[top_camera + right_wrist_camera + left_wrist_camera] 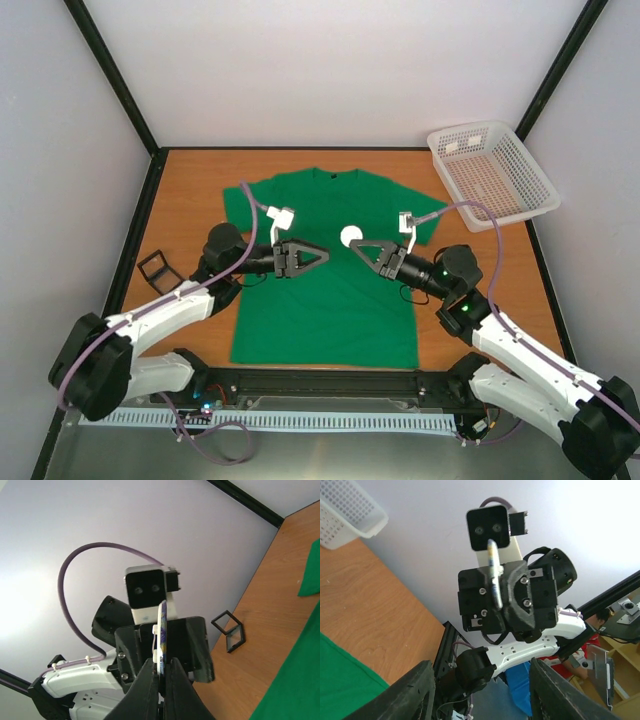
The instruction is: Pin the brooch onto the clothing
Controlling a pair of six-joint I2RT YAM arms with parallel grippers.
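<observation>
The green T-shirt (325,290) lies flat on the table, collar at the far side. My right gripper (356,244) hovers above its chest, shut on the brooch (350,235), a small round badge showing whitish from above. In the right wrist view the fingers (150,680) pinch the brooch (161,630) edge-on at its lower rim. My left gripper (322,256) faces it from the left, a little apart, open and empty. In the left wrist view its fingers (415,690) stand wide apart, and the brooch (493,577) shows edge-on in the right gripper ahead.
A small black square-framed case (158,268) lies on the wood left of the shirt; it also shows in the right wrist view (227,630). A white mesh basket (490,170) stands at the back right corner. Grey walls and black frame posts enclose the table.
</observation>
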